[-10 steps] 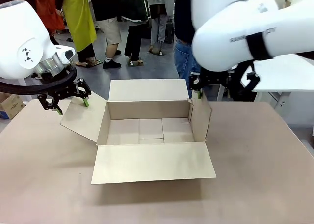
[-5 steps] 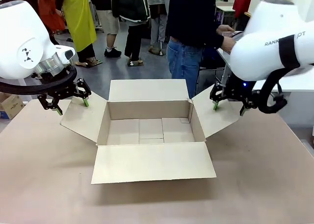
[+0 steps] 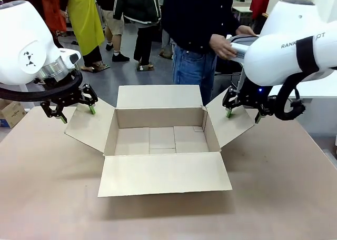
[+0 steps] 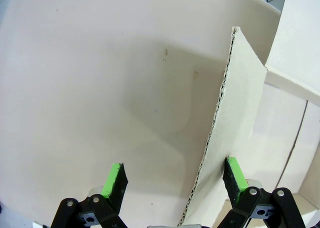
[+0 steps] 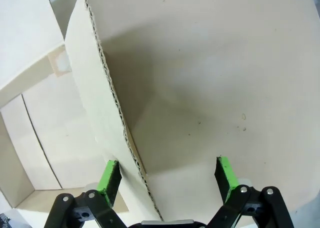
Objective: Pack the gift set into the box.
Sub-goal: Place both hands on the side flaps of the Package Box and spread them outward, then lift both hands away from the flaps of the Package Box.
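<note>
We judge this to be the holding-open step: the brown cardboard carton [image 3: 160, 117] sits in the middle of the table [image 3: 284, 187] with all four flaps folded outward and its floor bare, ready to receive the gift set.

The left gripper [image 3: 77, 114] is at the far upper edge of the left flap [image 3: 89, 127]. Its jaws are spread, and in the wrist view the flap's corrugated edge [image 4: 220, 113] runs up between the green pads [image 4: 114, 178] without being pinched. The right gripper [image 3: 243, 116] mirrors it at the right flap [image 3: 231, 125], jaws likewise spread astride the edge [image 5: 107, 88].

At the far side a person's hand [image 3: 224, 45] holds a light grey object [image 3: 241, 49], partly hidden behind the right arm. We take it for the gift set's basket, though we cannot tell its contents.

The next move, as we read it, calls for both side flaps to stay pressed outward while the basket comes down from the far side.

The near flap [image 3: 163, 172] and far flap [image 3: 158, 96] lie clear of the opening. The right arm hangs near the person's path, so room there is tight; the table around the carton is open.
</note>
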Tool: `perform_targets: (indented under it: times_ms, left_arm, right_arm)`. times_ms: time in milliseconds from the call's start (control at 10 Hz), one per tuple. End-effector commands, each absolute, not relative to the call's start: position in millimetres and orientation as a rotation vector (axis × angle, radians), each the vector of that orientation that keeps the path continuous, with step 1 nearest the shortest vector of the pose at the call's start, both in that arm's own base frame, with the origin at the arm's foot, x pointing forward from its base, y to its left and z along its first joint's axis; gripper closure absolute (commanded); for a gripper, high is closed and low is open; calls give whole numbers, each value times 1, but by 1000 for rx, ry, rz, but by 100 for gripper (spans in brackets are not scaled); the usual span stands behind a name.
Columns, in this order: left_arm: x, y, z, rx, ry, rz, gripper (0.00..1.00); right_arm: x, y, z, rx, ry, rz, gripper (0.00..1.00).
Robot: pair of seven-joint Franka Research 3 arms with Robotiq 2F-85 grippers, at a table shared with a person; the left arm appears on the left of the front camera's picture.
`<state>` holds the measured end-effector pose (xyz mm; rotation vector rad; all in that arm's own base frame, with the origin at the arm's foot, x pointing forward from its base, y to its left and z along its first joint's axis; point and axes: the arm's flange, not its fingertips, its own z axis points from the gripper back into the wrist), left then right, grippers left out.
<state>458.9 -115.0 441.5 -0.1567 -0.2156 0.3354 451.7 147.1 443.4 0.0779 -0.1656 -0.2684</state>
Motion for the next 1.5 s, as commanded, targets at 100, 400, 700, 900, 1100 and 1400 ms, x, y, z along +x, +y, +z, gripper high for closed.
perform_targets:
  times_ms: [100,400,700,900,1100,1400]
  left_arm:
    - [458,-115,444,-138,-218,344,0]
    - [458,-115,444,-138,-218,344,0]
    - [458,-115,444,-138,-218,344,0]
    - [458,-115,444,-138,-218,344,0]
    - [458,-115,444,-138,-218,344,0]
    - [458,-115,444,-138,-218,344,0]
  right_arm:
    - [453,145,447,45,-172,-295,0]
    - [453,145,447,45,-172,-295,0]
    - [453,145,447,45,-172,-295,0]
    - [453,145,447,45,-172,-295,0]
    - [453,145,447,45,-172,-295,0]
    - [453,145,447,45,-172,-295,0]
